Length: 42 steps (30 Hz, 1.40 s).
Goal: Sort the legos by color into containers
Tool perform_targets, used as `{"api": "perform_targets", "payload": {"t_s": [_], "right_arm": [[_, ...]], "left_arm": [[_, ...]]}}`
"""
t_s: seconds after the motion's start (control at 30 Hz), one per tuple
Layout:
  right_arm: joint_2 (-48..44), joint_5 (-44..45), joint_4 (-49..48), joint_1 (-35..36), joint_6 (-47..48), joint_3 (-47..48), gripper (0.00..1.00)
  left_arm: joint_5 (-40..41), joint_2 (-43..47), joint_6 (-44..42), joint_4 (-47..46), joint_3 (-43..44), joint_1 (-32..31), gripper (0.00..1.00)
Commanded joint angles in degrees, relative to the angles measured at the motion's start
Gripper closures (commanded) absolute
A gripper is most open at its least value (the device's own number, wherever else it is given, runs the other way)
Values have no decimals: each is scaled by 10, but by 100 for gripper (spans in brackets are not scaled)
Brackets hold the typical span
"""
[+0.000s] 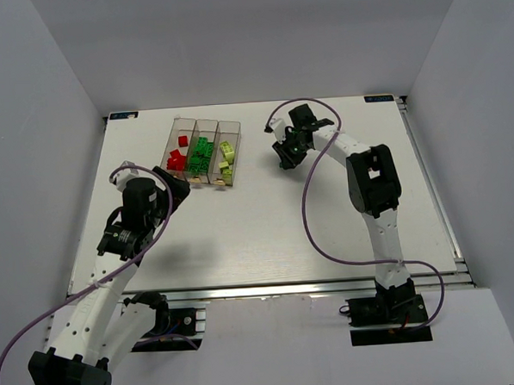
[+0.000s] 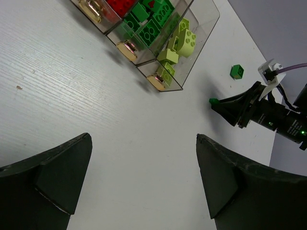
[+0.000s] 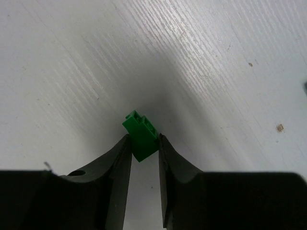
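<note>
Green studded plastic brick (image 3: 139, 128) sits pinched in your right hand (image 3: 144, 140); your left hand (image 2: 143, 146) gapes wide, holding nothing.

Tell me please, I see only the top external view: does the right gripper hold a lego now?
Observer: Yes. The right wrist view shows the right gripper shut on a dark green lego.
Operator: Is any other lego not sorted yet?
Observer: One. The left wrist view shows a loose green lego on the table, beyond the containers.
Operator: And the other arm?
Observer: The left gripper is open and holds nothing.
</note>
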<state>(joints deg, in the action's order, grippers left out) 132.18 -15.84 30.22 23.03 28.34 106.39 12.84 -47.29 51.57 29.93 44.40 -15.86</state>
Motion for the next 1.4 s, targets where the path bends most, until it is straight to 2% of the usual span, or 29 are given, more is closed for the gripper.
{"api": "perform_targets", "payload": {"t_s": [0.0, 0.07, 0.17, 0.33, 0.5, 0.67, 0.97, 1.1, 1.37], "right_arm": [[1, -17, 10, 4, 16, 15, 70], [-5, -23, 10, 5, 20, 18, 82], [-28, -46, 0, 7, 20, 17, 92], [-91, -79, -52, 23, 17, 1, 99], [-146, -120, -126, 64, -1, -24, 100], [-148, -128, -197, 117, -53, -15, 100], [-54, -40, -341, 182, -170, 88, 100], [4, -19, -365, 198, -179, 129, 100], [58, 24, -433, 211, -204, 141, 99]], "left_arm": [[0, 7, 4, -11, 15, 0, 2], [0, 6, 1, -12, 17, 0, 2], [-5, 11, -10, -20, 19, 0, 2], [-2, 30, -16, -41, 13, 0, 2], [18, 50, -24, -47, 17, 0, 2], [30, 83, -32, -68, 11, 0, 2], [41, 102, -52, -57, 21, 0, 2], [42, 114, -53, -52, 19, 0, 2], [40, 150, -37, -37, -4, 0, 2]]}}
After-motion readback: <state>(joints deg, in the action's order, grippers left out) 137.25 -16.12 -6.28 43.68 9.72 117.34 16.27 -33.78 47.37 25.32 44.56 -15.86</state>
